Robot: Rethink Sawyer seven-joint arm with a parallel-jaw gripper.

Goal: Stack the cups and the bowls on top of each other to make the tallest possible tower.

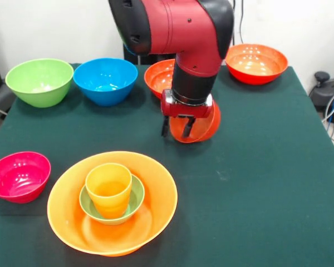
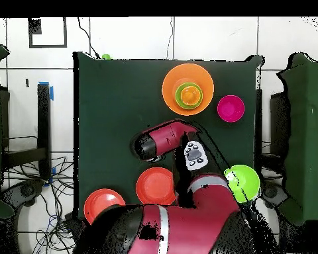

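Observation:
My gripper (image 1: pixel 177 131) is shut on the rim of a small red-orange bowl (image 1: pixel 207 125), which hangs tilted on its side above the middle of the green table (image 1: pixel 256 167). One finger is inside the bowl and the other is outside it. At the front left stands the tower: the largest orange bowl (image 1: pixel 156 186) holds a small green bowl (image 1: pixel 137 192), and an orange cup (image 1: pixel 108 186) stands upright in that. The held bowl is behind and to the right of the tower, well apart from it. In the overhead view the arm hides the gripper; the tower (image 2: pixel 188 92) shows.
A pink bowl (image 1: pixel 18 176) sits left of the tower. Along the back stand a green bowl (image 1: pixel 39 82), a blue bowl (image 1: pixel 106 80), a red-orange bowl (image 1: pixel 156 77) partly behind the arm, and another (image 1: pixel 256 63). A tiny green thing (image 2: pixel 106 57) sits at a table corner.

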